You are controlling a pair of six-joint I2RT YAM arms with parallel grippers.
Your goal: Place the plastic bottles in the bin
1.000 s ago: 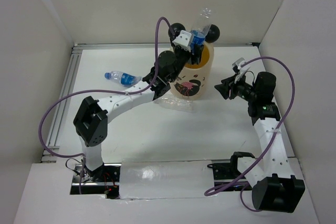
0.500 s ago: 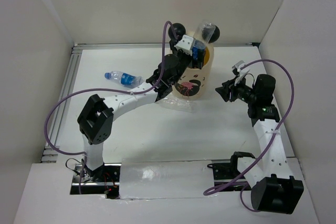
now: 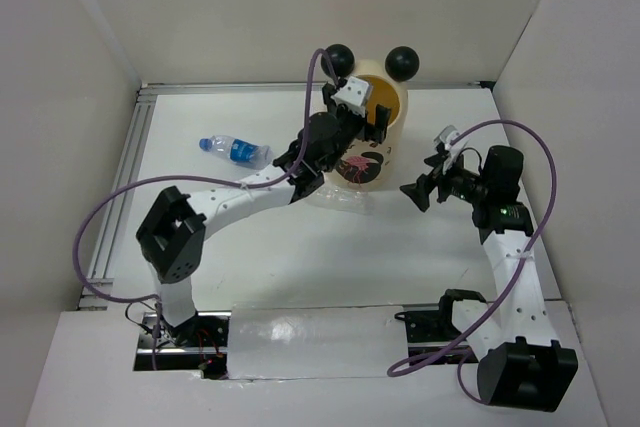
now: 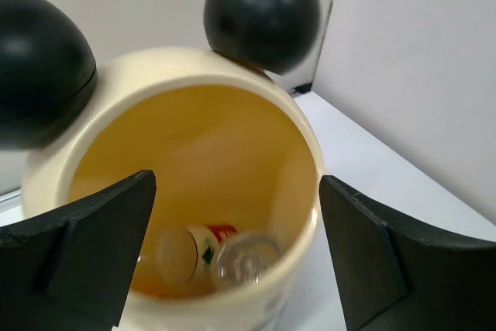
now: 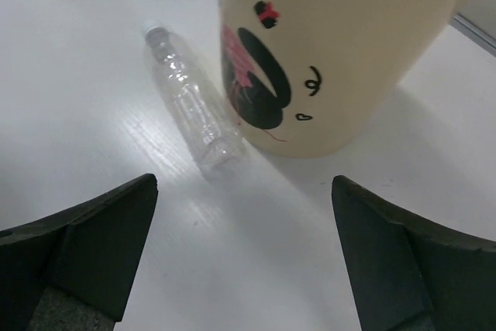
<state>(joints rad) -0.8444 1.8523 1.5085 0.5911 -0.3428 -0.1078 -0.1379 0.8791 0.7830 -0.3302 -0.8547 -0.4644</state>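
The bin stands at the back middle, cream with two black ball ears. My left gripper hangs open over its mouth, holding nothing. The left wrist view looks down past the rim at a red-labelled bottle and a clear bottle lying inside. A clear plastic bottle lies on the table against the bin's base, also in the right wrist view. A blue-labelled bottle lies further left. My right gripper is open, right of the bin and well above the table.
White walls close the table in on the left, back and right. A metal rail runs along the left edge. The purple cable of the left arm loops up beside the bin's left ear.
The left gripper opened and the blue-labelled bottle it held over the bin dropped inside. The right gripper opened wide and barely moved.
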